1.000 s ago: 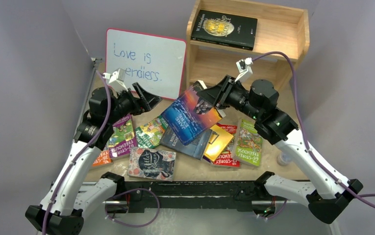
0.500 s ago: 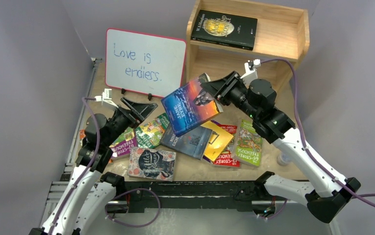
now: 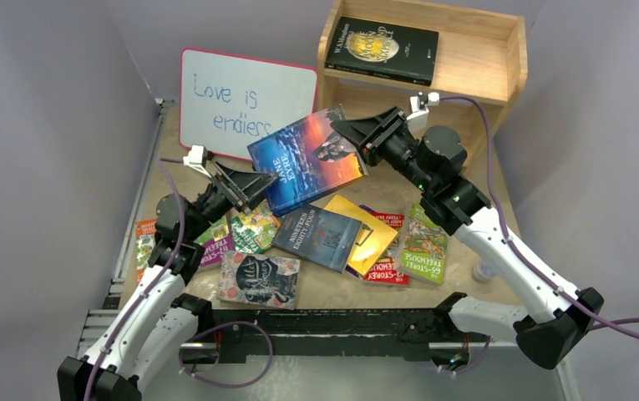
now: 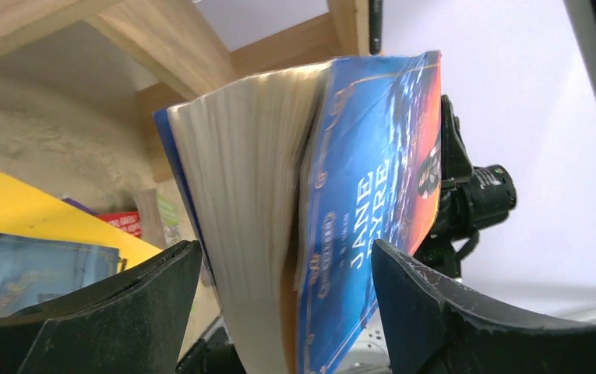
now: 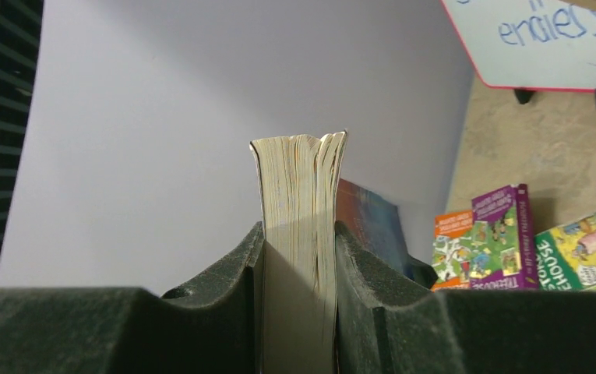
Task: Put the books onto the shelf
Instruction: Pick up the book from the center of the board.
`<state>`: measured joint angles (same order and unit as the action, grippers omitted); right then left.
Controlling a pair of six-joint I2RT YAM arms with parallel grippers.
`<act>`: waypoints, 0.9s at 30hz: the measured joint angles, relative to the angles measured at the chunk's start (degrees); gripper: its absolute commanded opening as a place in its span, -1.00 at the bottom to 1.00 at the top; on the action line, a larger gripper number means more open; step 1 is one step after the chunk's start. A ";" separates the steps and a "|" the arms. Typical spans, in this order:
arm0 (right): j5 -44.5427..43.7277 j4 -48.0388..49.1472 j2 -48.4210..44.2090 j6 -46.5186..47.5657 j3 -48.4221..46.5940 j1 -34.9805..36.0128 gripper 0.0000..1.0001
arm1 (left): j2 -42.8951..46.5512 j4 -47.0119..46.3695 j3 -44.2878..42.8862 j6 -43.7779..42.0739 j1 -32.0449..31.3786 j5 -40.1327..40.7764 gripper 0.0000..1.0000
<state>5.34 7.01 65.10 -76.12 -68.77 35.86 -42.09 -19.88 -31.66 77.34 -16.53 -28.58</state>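
Jane Eyre book sits clamped by its page edge in the right end effector, lifted off the bench. The left end effector, fingers spread wide, straddles the book's lower corner. Beneath lie the other books; behind the right end effector stands the shelf, a black book on top.

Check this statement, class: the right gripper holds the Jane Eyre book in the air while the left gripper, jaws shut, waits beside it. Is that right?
Not quite. The left gripper has its jaws open, not shut; the left wrist view shows its fingers spread on either side of the Jane Eyre book. The rest stands: the right gripper holds that book in the air, clamped on its pages in the right wrist view.
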 measured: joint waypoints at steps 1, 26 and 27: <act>0.17 0.44 -0.02 -0.55 0.00 0.02 -1.00 | 0.02 -2.27 0.87 1.33 0.00 -0.31 0.58; 1.36 1.86 -6.05 -3.23 0.26 0.09 -0.81 | 1.53 -20.52 -0.09 18.12 -0.31 -3.78 -0.32; 1.90 1.86 -6.56 -2.21 0.26 0.09 -0.75 | 1.16 -20.41 -1.20 18.08 -0.31 -3.78 -0.35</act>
<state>7.25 8.86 58.54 -78.32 -68.51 35.94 -40.93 -40.29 -32.86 95.42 -16.84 -32.36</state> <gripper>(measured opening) 0.328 0.354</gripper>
